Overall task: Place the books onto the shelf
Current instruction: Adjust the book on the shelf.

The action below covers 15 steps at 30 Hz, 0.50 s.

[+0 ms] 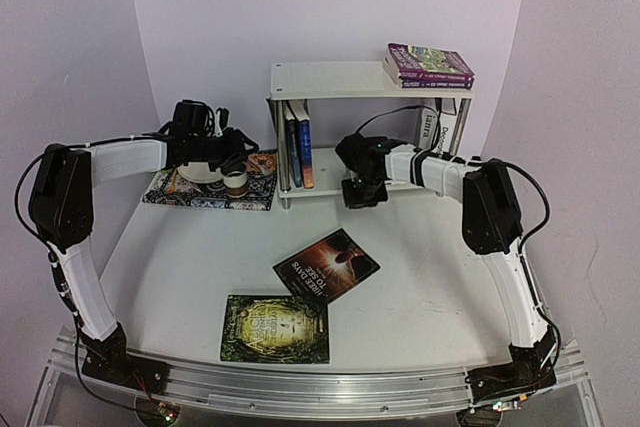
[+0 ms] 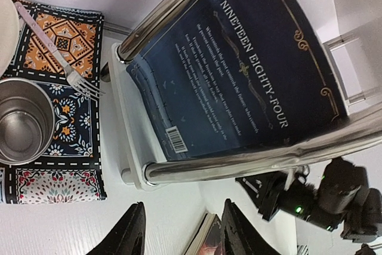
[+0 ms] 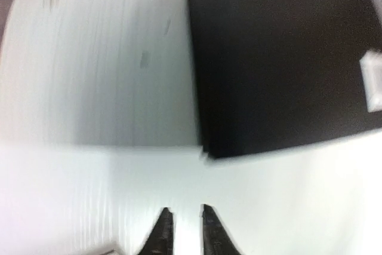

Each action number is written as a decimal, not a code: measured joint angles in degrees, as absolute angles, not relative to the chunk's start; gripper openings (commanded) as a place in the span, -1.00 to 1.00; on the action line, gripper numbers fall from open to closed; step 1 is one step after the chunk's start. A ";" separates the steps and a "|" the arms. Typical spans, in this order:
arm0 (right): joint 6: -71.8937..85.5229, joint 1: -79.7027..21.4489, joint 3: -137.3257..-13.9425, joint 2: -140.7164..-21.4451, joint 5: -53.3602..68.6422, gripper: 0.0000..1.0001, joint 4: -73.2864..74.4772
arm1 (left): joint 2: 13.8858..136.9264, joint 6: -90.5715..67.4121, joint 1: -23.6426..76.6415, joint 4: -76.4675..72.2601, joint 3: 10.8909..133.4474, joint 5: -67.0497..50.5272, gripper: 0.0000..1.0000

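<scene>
The white shelf [image 1: 340, 79] stands at the back of the table. Two purple books [image 1: 428, 65] lie on its top right. Dark blue books [image 1: 295, 142] stand on the lower tier's left, and a white one [image 1: 440, 127] stands at its right. A dark orange-lit book [image 1: 326, 265] and a green book [image 1: 276, 328] lie flat on the table. My left gripper [image 1: 248, 155] hovers left of the shelf, open and empty [image 2: 185, 234], facing the dark blue book [image 2: 239, 64]. My right gripper [image 1: 362, 190] sits at the lower tier's front, its fingers [image 3: 160, 234] almost together with nothing between them.
A patterned mat [image 1: 200, 195] with a cup [image 1: 235, 182], a fork [image 2: 65, 58] and a plate lies left of the shelf, under my left arm. Chrome shelf legs [image 2: 239, 159] frame the blue book. A blurred dark flat surface [image 3: 280, 58] fills the right wrist view's upper right.
</scene>
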State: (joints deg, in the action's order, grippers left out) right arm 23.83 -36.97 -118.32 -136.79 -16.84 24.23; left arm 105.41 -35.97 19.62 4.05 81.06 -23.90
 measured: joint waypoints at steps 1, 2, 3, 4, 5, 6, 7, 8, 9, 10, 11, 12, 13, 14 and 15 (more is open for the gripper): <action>23.99 -37.32 -116.64 -136.51 -16.10 -0.84 24.43 | 105.32 -35.94 19.62 4.05 80.77 -23.88 -0.12; 23.86 -37.52 -115.48 -136.44 -15.57 -0.72 24.62 | 105.23 -35.94 19.62 4.01 80.47 -23.86 -0.12; 23.88 -37.87 -114.10 -136.38 -15.07 -0.38 24.60 | 105.08 -35.94 19.62 4.05 80.23 -23.86 -0.12; 23.73 -38.17 -112.88 -136.29 -14.55 -0.03 24.58 | 104.90 -35.94 19.62 4.14 80.03 -23.88 -0.12; 23.42 -38.44 -111.85 -136.16 -14.15 0.20 24.58 | 104.73 -35.94 19.62 4.03 79.88 -23.88 -0.12; 22.83 -38.59 -111.13 -136.05 -14.04 0.36 24.56 | 104.51 -35.94 19.62 4.05 79.83 -23.90 -0.11; 22.15 -38.63 -110.54 -135.72 -14.09 0.50 24.38 | 104.25 -35.94 19.62 4.05 79.77 -23.90 -0.11; 21.41 -38.63 -109.84 -135.17 -14.15 0.64 23.99 | 103.96 -35.94 19.62 4.05 79.70 -23.94 -0.11; 20.36 -38.54 -109.16 -134.30 -14.31 0.76 23.68 | 103.63 -35.94 19.62 4.03 79.64 -23.97 -0.11; 20.05 -38.50 -108.77 -133.49 -14.50 0.84 23.53 | 103.22 -35.94 19.62 3.97 79.46 -23.97 -0.10; 19.00 -38.37 -108.49 -132.44 -14.92 0.89 23.14 | 102.89 -35.94 19.62 4.05 79.29 -23.97 -0.10; 18.04 -38.26 -108.44 -131.41 -15.40 0.92 22.61 | 102.41 -35.92 19.62 3.97 79.00 -23.97 -0.09; 17.34 -38.17 -108.44 -130.47 -15.90 0.93 21.87 | 102.00 -35.94 19.62 4.03 78.81 -23.97 -0.09; 16.40 -37.98 -108.49 -129.49 -16.21 0.93 20.95 | 101.54 -35.94 19.62 4.01 78.50 -23.97 -0.09; 15.66 -37.78 -108.75 -128.73 -16.53 0.93 20.21 | 101.12 -35.94 19.62 3.99 78.19 -23.97 -0.09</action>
